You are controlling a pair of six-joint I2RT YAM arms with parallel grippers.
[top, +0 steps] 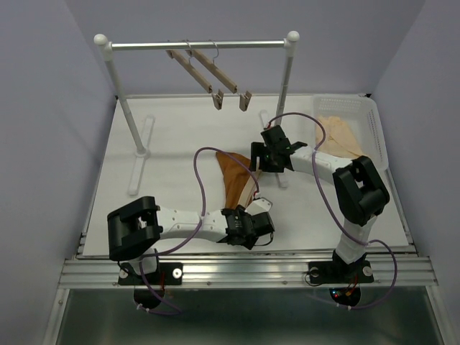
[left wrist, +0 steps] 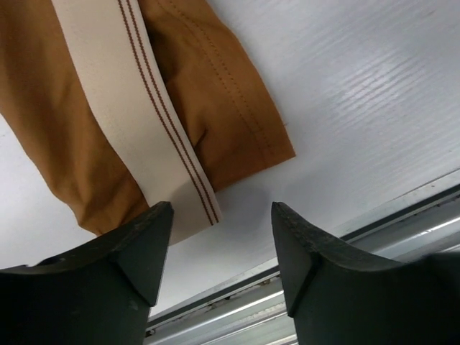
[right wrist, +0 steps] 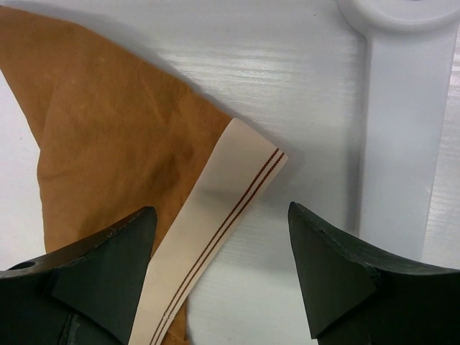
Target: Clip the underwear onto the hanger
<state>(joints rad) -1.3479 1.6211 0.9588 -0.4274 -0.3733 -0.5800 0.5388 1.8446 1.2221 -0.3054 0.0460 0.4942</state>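
The rust-brown underwear [top: 231, 175] lies flat mid-table, its tan waistband [top: 253, 188] running along its right side. Two light-wood hangers [top: 215, 72] hang from the rail at the back, clips pointing down. My left gripper [top: 260, 224] hovers open over the near end of the waistband [left wrist: 136, 115], which reaches just beside the left finger [left wrist: 136, 251]. That end sits between those jaws [left wrist: 223, 215], ungripped. My right gripper [top: 260, 154] is open over the far end of the waistband [right wrist: 230, 187], which lies on the table between its fingers [right wrist: 221, 215], ungripped.
A steel rail [top: 198, 45] on white posts spans the back, and one flat white foot [right wrist: 402, 108] lies just right of my right gripper. A white basket [top: 374, 129] with cream garments stands at the right. The table's metal front edge [left wrist: 345, 237] is close below my left gripper.
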